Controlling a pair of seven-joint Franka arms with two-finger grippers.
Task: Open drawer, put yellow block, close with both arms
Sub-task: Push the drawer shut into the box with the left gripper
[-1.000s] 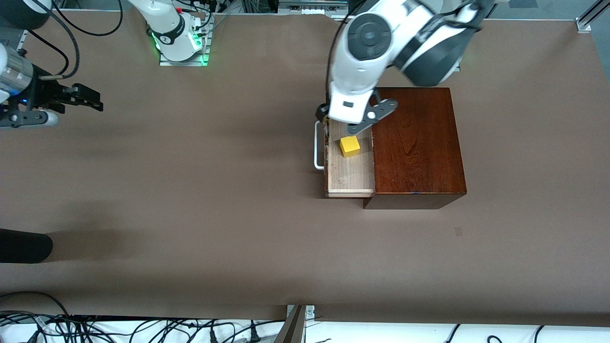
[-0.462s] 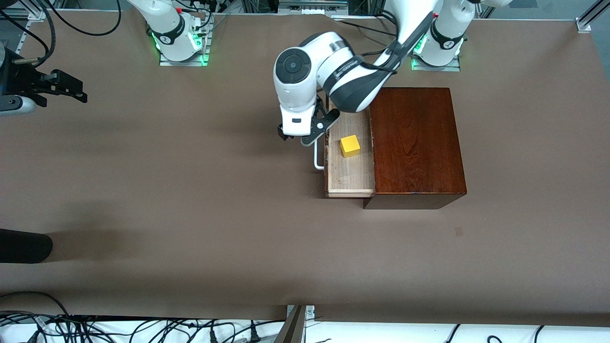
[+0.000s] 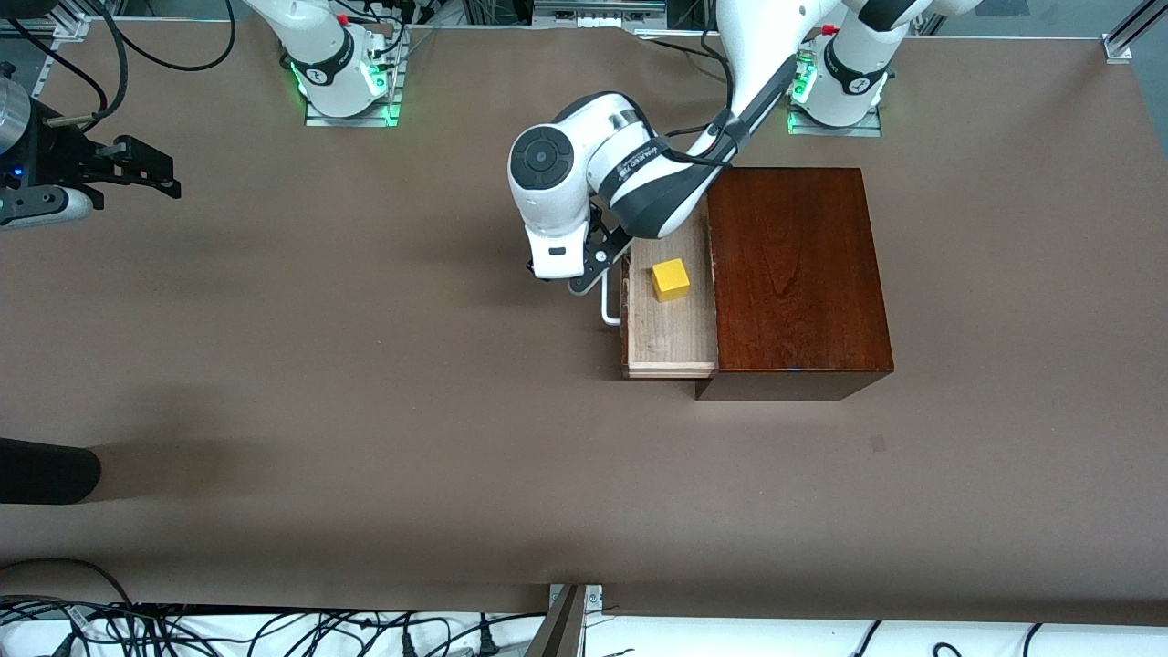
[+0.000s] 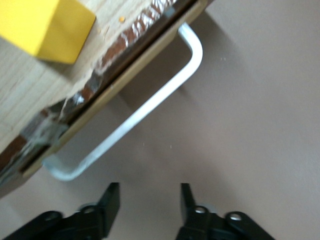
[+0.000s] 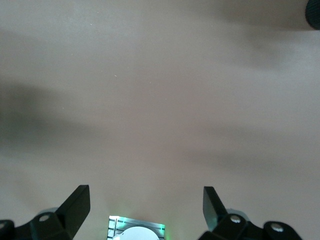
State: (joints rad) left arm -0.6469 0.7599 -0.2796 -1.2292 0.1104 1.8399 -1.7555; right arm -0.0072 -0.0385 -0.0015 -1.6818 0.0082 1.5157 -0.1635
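Note:
The drawer stands pulled out of the dark mahogany box, toward the right arm's end of the table. The yellow block lies in its pale tray. My left gripper hangs low in front of the drawer, beside the white loop handle. Its fingers stand apart with nothing between them and do not touch the handle. My right gripper waits wide open over bare table at the right arm's end.
The right arm's base and the left arm's base stand along the table edge farthest from the front camera. A black rounded object pokes in at the right arm's end. Cables lie past the near edge.
My left gripper has come off the tray, leaving the block there, and dropped in front of the drawer by the handle. Its fingers have drawn closer together. The right gripper shifted slightly.

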